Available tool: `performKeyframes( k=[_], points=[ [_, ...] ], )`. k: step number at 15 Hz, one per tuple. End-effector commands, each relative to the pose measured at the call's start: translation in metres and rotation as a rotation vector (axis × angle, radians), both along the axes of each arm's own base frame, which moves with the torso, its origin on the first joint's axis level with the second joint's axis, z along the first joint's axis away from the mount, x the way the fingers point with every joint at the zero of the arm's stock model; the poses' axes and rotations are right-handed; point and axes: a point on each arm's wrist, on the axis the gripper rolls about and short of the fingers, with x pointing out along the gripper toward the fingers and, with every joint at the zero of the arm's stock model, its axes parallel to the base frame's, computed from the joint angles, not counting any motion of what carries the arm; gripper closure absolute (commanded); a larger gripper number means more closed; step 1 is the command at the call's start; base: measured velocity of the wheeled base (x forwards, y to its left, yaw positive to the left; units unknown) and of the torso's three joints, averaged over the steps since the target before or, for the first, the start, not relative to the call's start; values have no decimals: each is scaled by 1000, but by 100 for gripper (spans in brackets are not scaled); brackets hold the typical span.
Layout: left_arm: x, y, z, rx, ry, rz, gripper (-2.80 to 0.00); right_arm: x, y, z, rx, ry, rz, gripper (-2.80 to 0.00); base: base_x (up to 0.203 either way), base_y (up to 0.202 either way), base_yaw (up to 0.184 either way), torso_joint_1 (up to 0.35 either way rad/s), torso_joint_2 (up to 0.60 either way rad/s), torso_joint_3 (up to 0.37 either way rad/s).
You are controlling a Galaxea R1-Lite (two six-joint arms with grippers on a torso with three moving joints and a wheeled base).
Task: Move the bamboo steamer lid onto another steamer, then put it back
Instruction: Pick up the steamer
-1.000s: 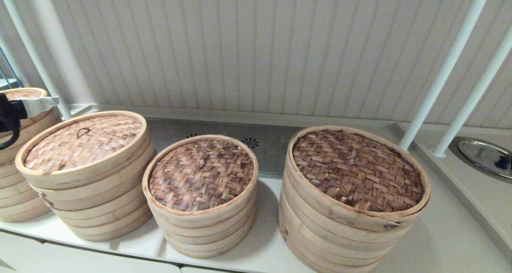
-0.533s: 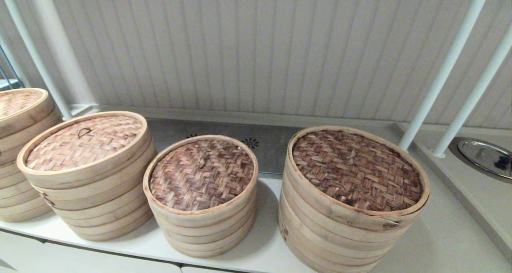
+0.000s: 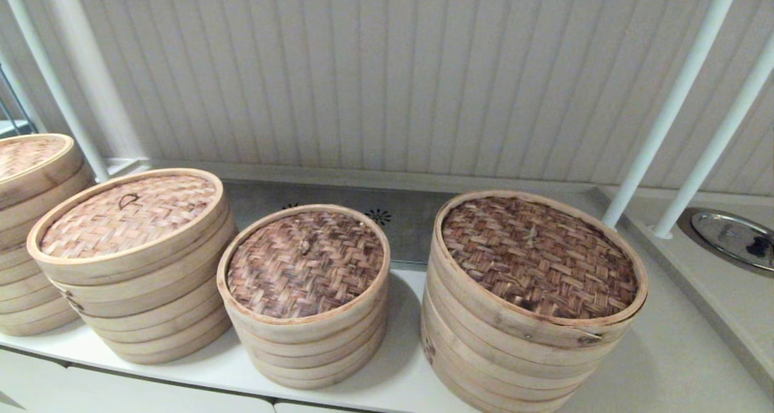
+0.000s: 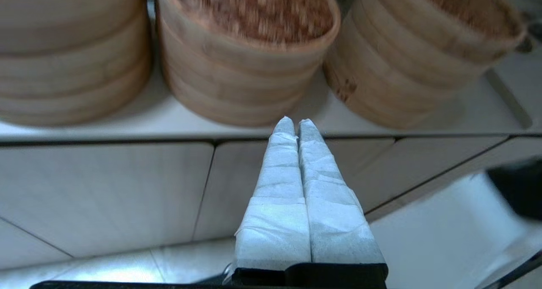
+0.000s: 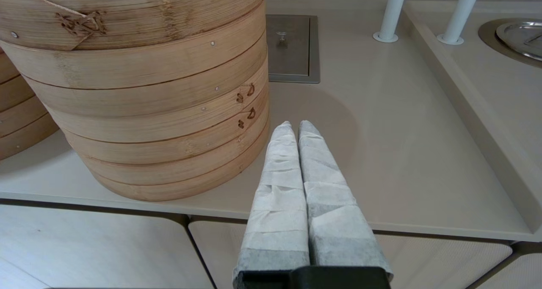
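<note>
Below the worktop point(image 4: 127, 130) edge, left tool point(image 4: 295, 126) and right tool point(image 5: 295, 128) hang fully closed, empty; bamboo steamer lid point(image 3: 128, 216) sits on its stack.

right gripper point(image 5: 296, 126) (fingers together), beside widest steamer point(image 5: 139, 90)

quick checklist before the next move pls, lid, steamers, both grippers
1. Bamboo steamer lid seated flat on its own stack, second from the left: ok.
2. Smallest steamer upright with its dark woven top on and nothing lying on it: ok.
3. Left gripper shut and empty, below the counter edge in front of the smallest steamer: ok.
4. Right gripper shut and empty, low by the front of the widest steamer: ok.
5. No arm over the steamers in the head view: ok.
6. Whether the lid has already made its trip to the smallest steamer and back: cannot tell.
</note>
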Motion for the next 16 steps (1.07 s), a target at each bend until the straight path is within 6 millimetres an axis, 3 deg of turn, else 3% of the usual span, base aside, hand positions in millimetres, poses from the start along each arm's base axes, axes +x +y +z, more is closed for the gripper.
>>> performKeyframes(
  k=[1, 4, 7, 11, 16],
  points=[
    [-9, -1, -21, 20, -11, 16, 0, 0, 0, 0, 0, 3, 0, 0, 0, 0, 0, 0, 0, 0],
    [3, 3, -45, 72, 34, 28, 0, 0, 0, 0, 0, 3, 0, 0, 0, 0, 0, 0, 0, 0],
    [8, 9, -50, 74, 21, -111, 0, 0, 0, 0, 0, 3, 0, 0, 0, 0, 0, 0, 0, 0],
    [22, 13, -73, 146, -3, 17, 0, 0, 0, 0, 0, 3, 0, 0, 0, 0, 0, 0, 0, 0],
    [21, 16, -96, 177, -53, -27, 0, 0, 0, 0, 0, 3, 0, 0, 0, 0, 0, 0, 0, 0]
  ],
)
